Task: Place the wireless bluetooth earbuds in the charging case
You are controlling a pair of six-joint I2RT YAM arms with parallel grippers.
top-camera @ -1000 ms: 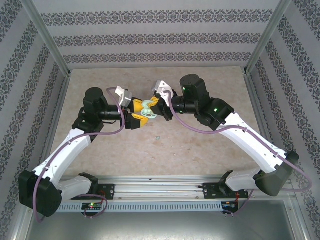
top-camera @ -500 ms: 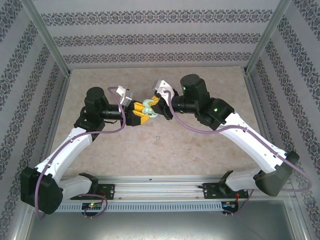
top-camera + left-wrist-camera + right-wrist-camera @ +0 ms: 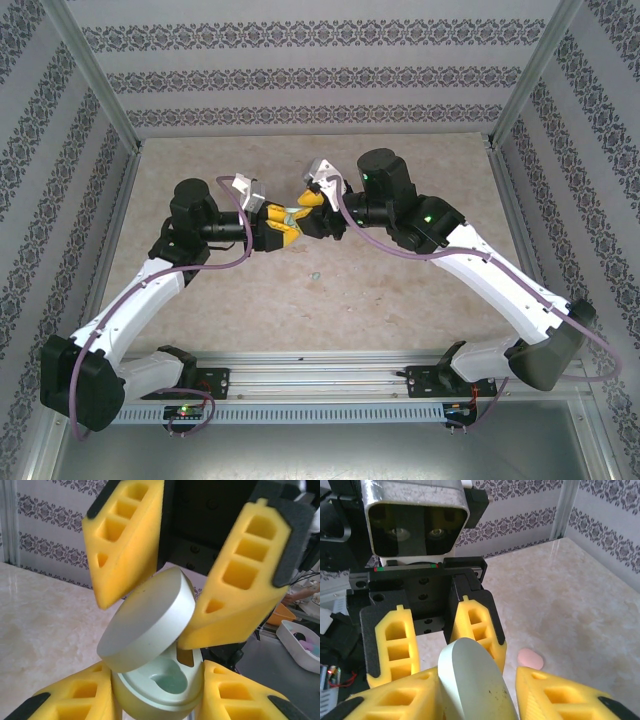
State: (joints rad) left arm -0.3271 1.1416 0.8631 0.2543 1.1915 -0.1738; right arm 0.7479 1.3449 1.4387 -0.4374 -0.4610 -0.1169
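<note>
A beige marbled table (image 3: 400, 300) stands inside walls (image 3: 320, 80) papered in dark floral bands, with aluminium posts (image 3: 95, 70) at the far corners. The two arms meet head-on above mid-table. The left gripper (image 3: 285, 226) is clamped on the base of the pale green charging case (image 3: 155, 690), which is held off the surface with its lid (image 3: 150, 625) tilted open. The right gripper (image 3: 475, 680) has its fingers on either side of that lid, but I cannot tell whether they press it. A pink oval object lies on the table just past them. Past the right arm, a white tray (image 3: 300, 655) rests on a grey surface.

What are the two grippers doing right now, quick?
Left gripper: shut on the charging case.
Right gripper: jaws either side of the case's lid; cannot tell if it grips.
</note>
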